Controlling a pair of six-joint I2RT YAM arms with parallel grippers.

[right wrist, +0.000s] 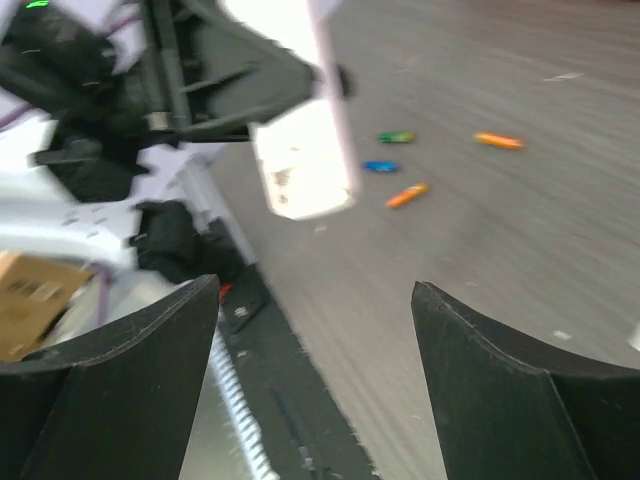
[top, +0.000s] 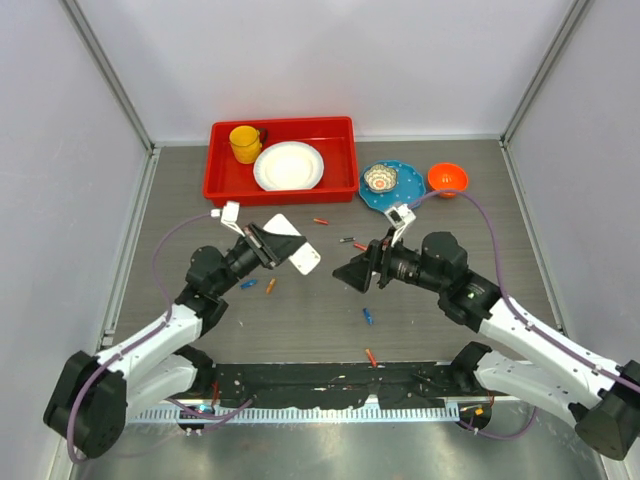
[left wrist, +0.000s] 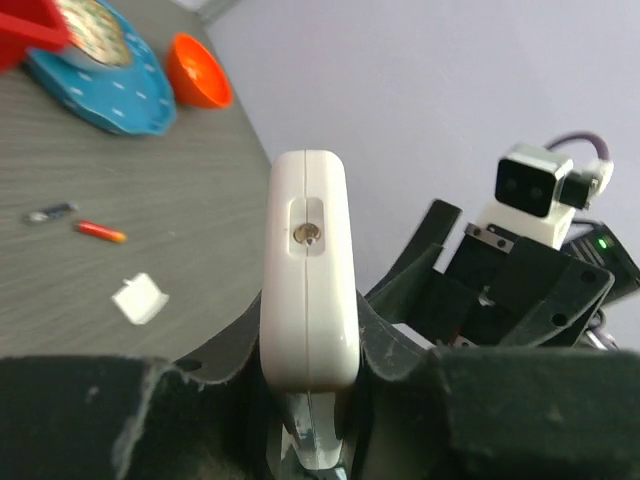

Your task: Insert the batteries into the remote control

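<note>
The white remote control [top: 306, 260] is lifted off the table, tilted, with my left gripper [top: 290, 243] shut on its flat faces. In the left wrist view the remote control [left wrist: 308, 270] stands edge-on between the jaws of the left gripper [left wrist: 308, 345]. My right gripper [top: 350, 272] faces it from the right, open and holding nothing [right wrist: 315, 288]. Several batteries lie loose on the table: red [top: 320, 220], dark [top: 347, 240], blue [top: 248, 284], orange [top: 270, 285], another blue [top: 368, 316]. A small white piece [left wrist: 140, 298] lies on the table right of the remote.
A red tray [top: 345, 130] at the back holds a yellow mug [top: 245, 143] and a white plate [top: 289, 165]. A blue plate [top: 400, 195] with a small bowl [top: 380, 179] and an orange bowl [top: 447, 178] stand back right. A black strip [top: 330, 380] runs along the near edge.
</note>
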